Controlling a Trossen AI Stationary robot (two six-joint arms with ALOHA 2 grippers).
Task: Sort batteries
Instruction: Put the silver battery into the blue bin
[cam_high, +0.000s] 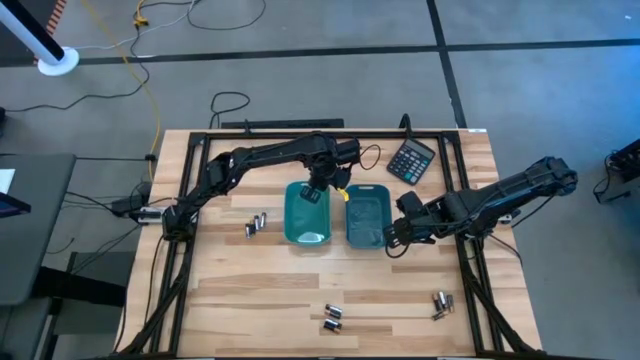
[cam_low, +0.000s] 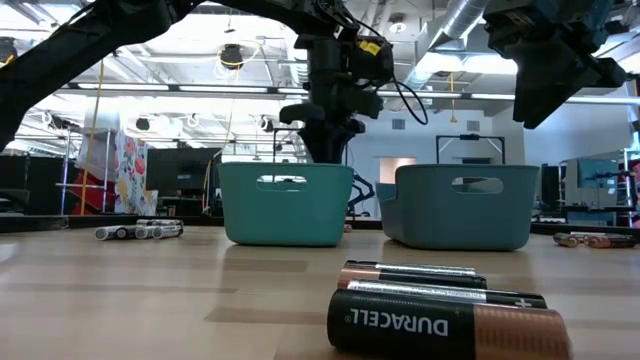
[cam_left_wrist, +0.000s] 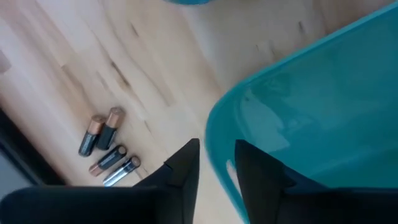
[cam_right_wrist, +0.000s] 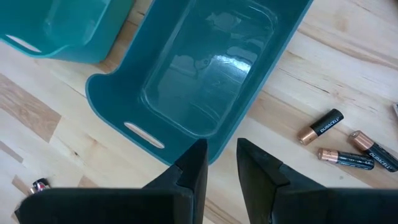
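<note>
I am hovering my left end effector (cam_high: 316, 192), fingers slightly parted and empty, over the left teal tray (cam_high: 306, 237); my right end effector (cam_high: 393, 232), likewise parted, waits beside the right tray (cam_high: 367, 236). Batteries (cam_high: 256, 225) lie scattered on the desk (cam_high: 260, 290), so the next pickup probably means reaching outward.

This is a robotics lab or workshop in an industrial hall. The low view looks past the teal trays (cam_low: 285, 203) to exposed silver ducts (cam_low: 462, 22), strip lights (cam_low: 180, 89) and open ceiling beams, with dark equipment racks (cam_low: 468, 160) standing at the back. From above, a pale wooden bench (cam_high: 260, 290) in a black metal frame (cam_high: 185, 190) carries two dark robot arms (cam_high: 270, 157), standing on a grey concrete floor (cam_high: 300, 25) crossed by loose black and yellow cables (cam_high: 150, 95).
</note>
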